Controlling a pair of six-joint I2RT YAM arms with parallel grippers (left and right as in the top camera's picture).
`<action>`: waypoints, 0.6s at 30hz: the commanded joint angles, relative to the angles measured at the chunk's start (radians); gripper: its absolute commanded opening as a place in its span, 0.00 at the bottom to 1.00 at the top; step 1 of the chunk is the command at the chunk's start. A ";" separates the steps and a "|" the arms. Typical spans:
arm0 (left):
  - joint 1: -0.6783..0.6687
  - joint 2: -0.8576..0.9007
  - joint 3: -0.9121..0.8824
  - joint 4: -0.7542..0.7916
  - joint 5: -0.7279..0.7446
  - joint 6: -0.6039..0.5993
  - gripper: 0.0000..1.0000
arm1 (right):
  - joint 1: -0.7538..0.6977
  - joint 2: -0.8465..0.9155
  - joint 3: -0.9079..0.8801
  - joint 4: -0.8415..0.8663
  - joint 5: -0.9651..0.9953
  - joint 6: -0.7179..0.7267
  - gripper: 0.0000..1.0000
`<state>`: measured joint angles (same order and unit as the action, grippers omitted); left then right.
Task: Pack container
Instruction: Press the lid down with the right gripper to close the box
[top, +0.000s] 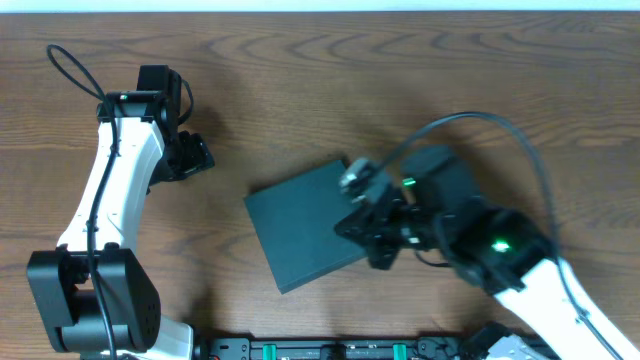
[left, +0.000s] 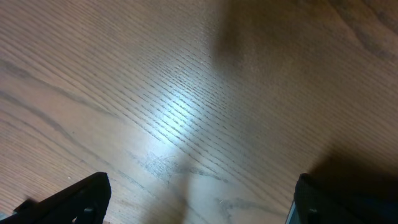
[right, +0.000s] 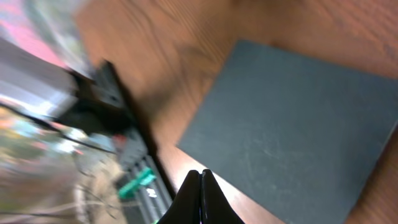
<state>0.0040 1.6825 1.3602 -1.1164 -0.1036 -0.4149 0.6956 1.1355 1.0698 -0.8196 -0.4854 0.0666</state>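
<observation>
On the table (top: 300, 80), the container (top: 295, 225) lies flat — edges skewed.

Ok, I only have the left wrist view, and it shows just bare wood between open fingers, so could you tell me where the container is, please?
Observer: The container lies flat near the middle of the table. It is off to the right of the left gripper, well apart from it.
Operator: Thank you. Is the right arm anywhere near it?
Observer: Yes. The right gripper hangs over the container's right-hand edge, with its jaws shut and nothing between them.
</observation>
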 joint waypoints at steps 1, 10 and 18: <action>0.003 0.004 -0.003 -0.002 0.000 -0.004 0.95 | 0.117 0.089 -0.004 0.025 0.251 -0.010 0.01; 0.003 0.005 -0.003 -0.002 0.000 -0.004 0.95 | 0.353 0.317 -0.004 0.302 0.314 0.169 0.02; 0.003 0.004 -0.003 -0.002 0.000 -0.004 0.95 | 0.467 0.470 -0.004 0.391 0.340 0.216 0.02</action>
<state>0.0040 1.6825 1.3602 -1.1160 -0.1040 -0.4149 1.1397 1.5711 1.0683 -0.4503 -0.1825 0.2440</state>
